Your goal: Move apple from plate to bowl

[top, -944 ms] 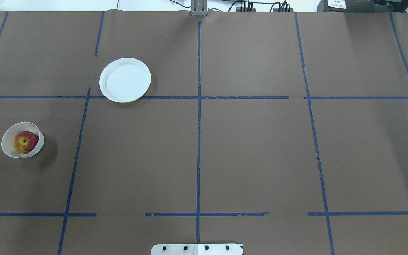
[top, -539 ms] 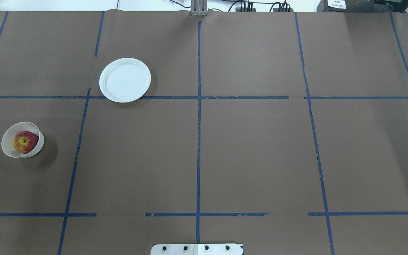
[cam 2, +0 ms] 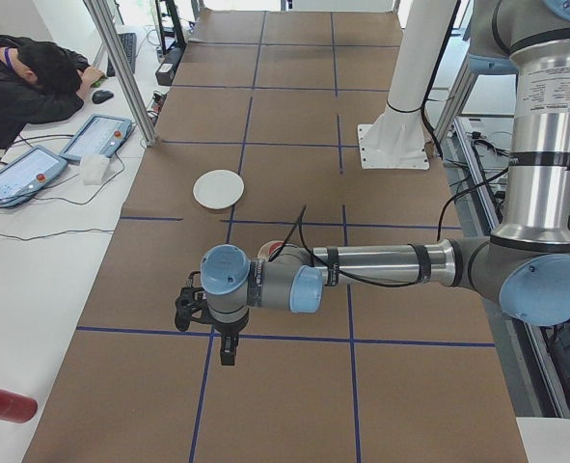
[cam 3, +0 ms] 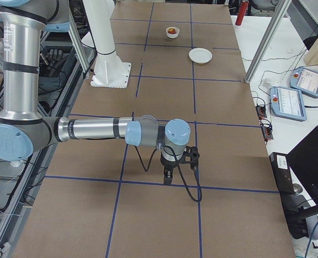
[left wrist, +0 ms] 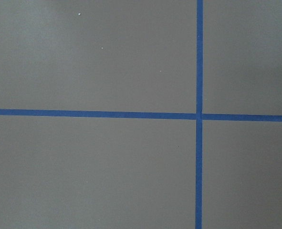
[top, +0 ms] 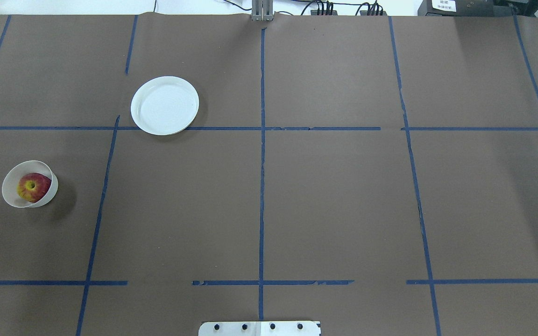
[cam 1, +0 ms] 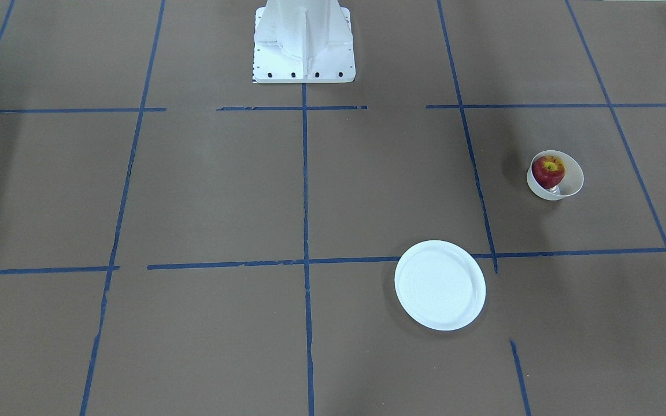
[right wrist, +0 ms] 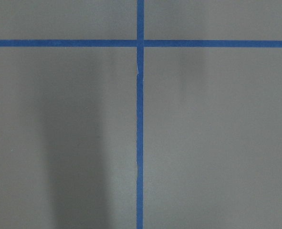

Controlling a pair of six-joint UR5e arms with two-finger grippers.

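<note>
The red apple (top: 32, 187) sits inside the small off-white bowl (top: 7, 193) at the table's left side; it also shows in the front view (cam 1: 548, 171) in the bowl (cam 1: 571, 180). The flat white plate (top: 165, 105) is bare, farther back and to the right of the bowl, and shows in the front view too (cam 1: 440, 285). My left gripper (cam 2: 229, 349) shows only in the exterior left view, high over the table near its left end. My right gripper (cam 3: 168, 175) shows only in the exterior right view, far from the bowl. I cannot tell whether either is open or shut.
Brown paper with blue tape lines (top: 262, 154) covers the table. The robot's white base (cam 1: 303, 43) stands at the near middle edge. A person and tablets (cam 2: 34, 82) are beside the table. Both wrist views show only paper and tape.
</note>
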